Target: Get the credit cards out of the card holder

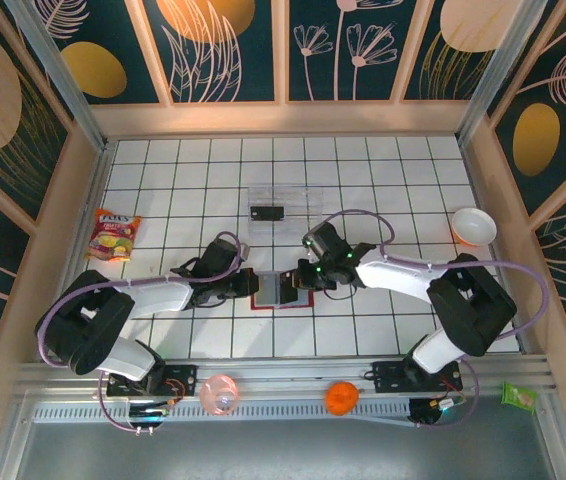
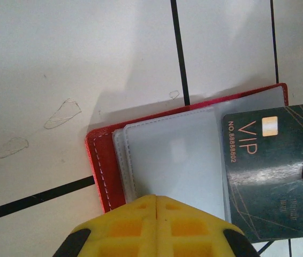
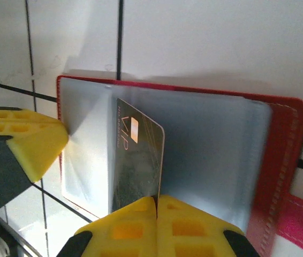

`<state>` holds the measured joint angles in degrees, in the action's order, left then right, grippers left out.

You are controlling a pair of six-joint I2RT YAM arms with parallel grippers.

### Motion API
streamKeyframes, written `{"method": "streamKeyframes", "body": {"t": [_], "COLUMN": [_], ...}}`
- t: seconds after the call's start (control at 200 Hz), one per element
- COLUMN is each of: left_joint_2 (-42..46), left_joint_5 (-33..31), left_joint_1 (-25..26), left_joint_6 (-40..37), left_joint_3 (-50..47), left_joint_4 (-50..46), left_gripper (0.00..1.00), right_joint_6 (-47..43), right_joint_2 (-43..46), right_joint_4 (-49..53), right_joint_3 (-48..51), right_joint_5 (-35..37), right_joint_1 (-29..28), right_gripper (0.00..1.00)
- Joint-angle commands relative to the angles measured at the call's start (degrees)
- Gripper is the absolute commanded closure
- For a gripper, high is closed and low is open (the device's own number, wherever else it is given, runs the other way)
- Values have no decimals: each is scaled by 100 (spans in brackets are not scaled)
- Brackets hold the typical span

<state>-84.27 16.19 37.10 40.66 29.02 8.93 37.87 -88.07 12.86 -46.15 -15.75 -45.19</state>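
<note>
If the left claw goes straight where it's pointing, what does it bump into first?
The wallet. The left claw points at its grey pocket and seems to be touching or almost touching it, though depth is hard to judge. The card sits off to one side, out of that line.

Hidden under left claw [image 2: 156, 202]: card holder [image 2: 100, 160] btm edge. VIP card [image 2: 269, 176] fine print illegible.

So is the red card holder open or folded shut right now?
Open. The card holder lies spread on the table, its grey-blue pockets facing up and the dark VIP card exposed.
</note>
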Motion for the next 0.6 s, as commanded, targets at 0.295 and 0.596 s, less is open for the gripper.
{"method": "streamKeyframes", "body": {"t": [0.295,0.596], "left_joint_2": [-184,-232], "left_joint_5": [-90,16], "left_joint_1": [16,15], "left_joint_6": [-173,-173], "left_joint_3": [60,74], "left_joint_4": [-132,-49], "left_gripper": [100,100], "right_joint_6": [-183,-113], "right_joint_2": [-317,-595], "right_joint_4": [1073,421], "right_joint_3": [-787,-638], "right_joint_5": [664,268], "right_joint_1": [-418,-440], "right_gripper": [100,88]}}
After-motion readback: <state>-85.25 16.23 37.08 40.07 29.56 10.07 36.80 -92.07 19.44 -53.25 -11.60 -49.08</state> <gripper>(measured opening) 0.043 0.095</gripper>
